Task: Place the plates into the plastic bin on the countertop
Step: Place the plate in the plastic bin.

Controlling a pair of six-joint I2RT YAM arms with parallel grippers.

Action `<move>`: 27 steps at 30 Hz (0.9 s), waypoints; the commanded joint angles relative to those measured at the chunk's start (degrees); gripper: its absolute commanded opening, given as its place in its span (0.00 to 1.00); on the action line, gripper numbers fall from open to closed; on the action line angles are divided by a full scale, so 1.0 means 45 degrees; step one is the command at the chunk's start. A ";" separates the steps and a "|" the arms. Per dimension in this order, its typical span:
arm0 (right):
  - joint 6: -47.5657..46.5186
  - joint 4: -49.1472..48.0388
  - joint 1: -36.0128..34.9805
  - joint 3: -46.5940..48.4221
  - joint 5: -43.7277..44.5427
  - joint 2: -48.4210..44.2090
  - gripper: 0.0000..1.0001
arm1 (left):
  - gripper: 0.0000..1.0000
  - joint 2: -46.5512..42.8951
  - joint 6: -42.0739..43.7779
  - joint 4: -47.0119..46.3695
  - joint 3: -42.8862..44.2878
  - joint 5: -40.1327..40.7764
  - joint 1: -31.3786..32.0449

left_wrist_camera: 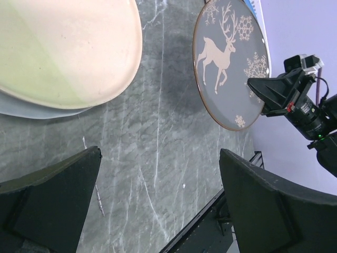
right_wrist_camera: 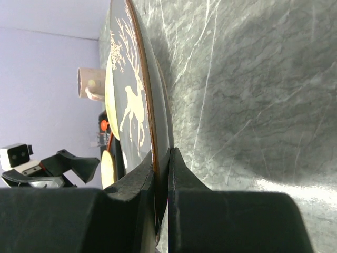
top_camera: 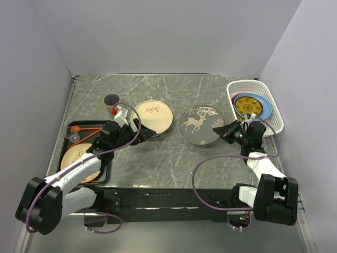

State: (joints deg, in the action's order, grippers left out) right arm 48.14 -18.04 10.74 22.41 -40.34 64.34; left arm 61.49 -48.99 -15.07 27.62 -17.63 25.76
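Right gripper (top_camera: 224,130) is pinching the right rim of the dark deer plate (top_camera: 199,124). The right wrist view shows both fingers (right_wrist_camera: 138,184) pressed onto the plate edge (right_wrist_camera: 131,105), one on each face. The plate is held in the air above the centre-right of the countertop (top_camera: 168,158), left of the plastic bin (top_camera: 275,109) and apart from it. It looks slightly tilted in the left wrist view (left_wrist_camera: 226,63).

Left gripper (top_camera: 150,132) is spread wide, with nothing between its fingers (left_wrist_camera: 52,195). It hangs over the countertop at the near edge of the beige branch plate (top_camera: 155,113), which lies centre-left, just left of the deer plate and not touching it.

The bin stands in the far right corner. It holds a yellow-patterned plate (top_camera: 246,105) lying on a blue plate (top_camera: 265,109).

A beige mug (top_camera: 111,101) stands upright, just left of the beige branch plate. A black tray (top_camera: 71,145) lies at the left edge. It holds another beige plate (top_camera: 72,157), partly hidden under the left arm. There is also an orange item (top_camera: 75,128) at its far end, too small to name.
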 commanded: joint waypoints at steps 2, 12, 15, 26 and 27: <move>0.0591 -0.1908 0.0580 0.1307 -0.1387 0.0253 0.00 | 0.99 -0.0638 0.0204 0.0243 0.0269 0.0128 0.0057; 0.0845 -0.2025 0.1264 0.2070 -0.1680 0.0879 0.00 | 0.99 -0.0619 0.0204 0.0244 0.0465 0.0031 0.0057; 0.0923 -0.2064 0.1499 0.2128 -0.1700 0.1035 0.00 | 0.99 -0.0327 0.0067 -0.0224 0.0387 -0.0125 0.0057; 0.1352 -0.2415 0.2143 0.2265 -0.0802 0.1287 0.00 | 0.99 0.0474 -0.0343 -0.1358 0.0288 -0.0692 0.0116; 0.1430 -0.2494 0.2202 0.2304 -0.0802 0.1366 0.00 | 0.99 0.0514 -0.0285 -0.1300 0.0386 -0.0750 0.0116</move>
State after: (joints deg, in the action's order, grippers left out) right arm 50.74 -20.36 19.49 28.12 -42.61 70.04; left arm 63.31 -50.19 -17.30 27.66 -19.42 25.98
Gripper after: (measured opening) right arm 0.111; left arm 0.994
